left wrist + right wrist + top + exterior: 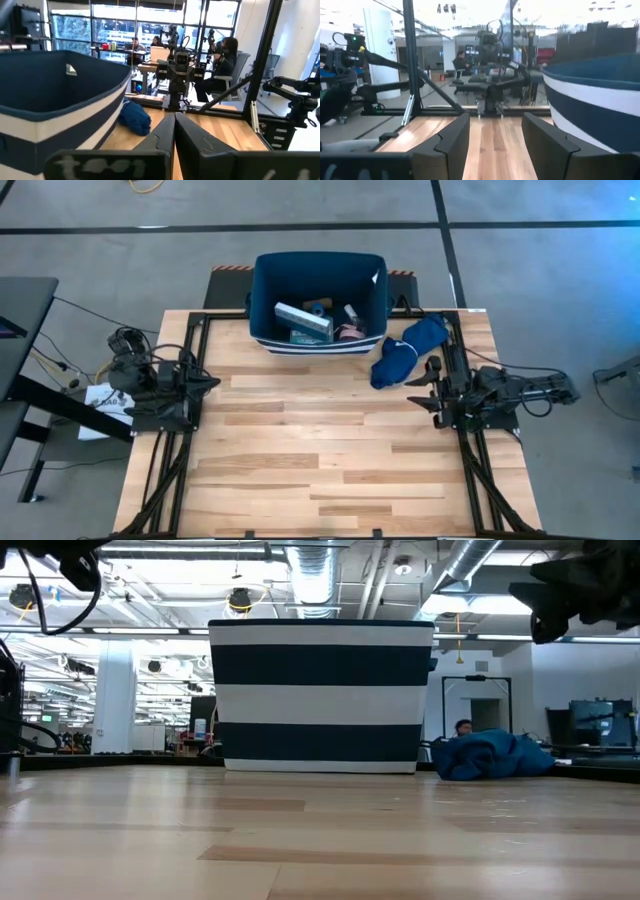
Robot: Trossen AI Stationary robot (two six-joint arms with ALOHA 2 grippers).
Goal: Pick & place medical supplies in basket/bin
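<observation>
1. My left pincer [213, 383] rests at the left edge of the table [330, 470], fingers pressed together, gripping nothing
2. My right pincer [415, 386] rests at the right edge of the table, fingers spread apart, gripping nothing
3. The tub [265, 295] stands at the far middle of the table, between my two arms
4. Inside the tub lie the supplies: a pale box [303, 318], a blue cube [319, 308], a pink roll [350, 332], and others I cannot tell apart
5. A blue cloth [405, 350] lies crumpled just beside the tub's right side, near my right pincer
</observation>
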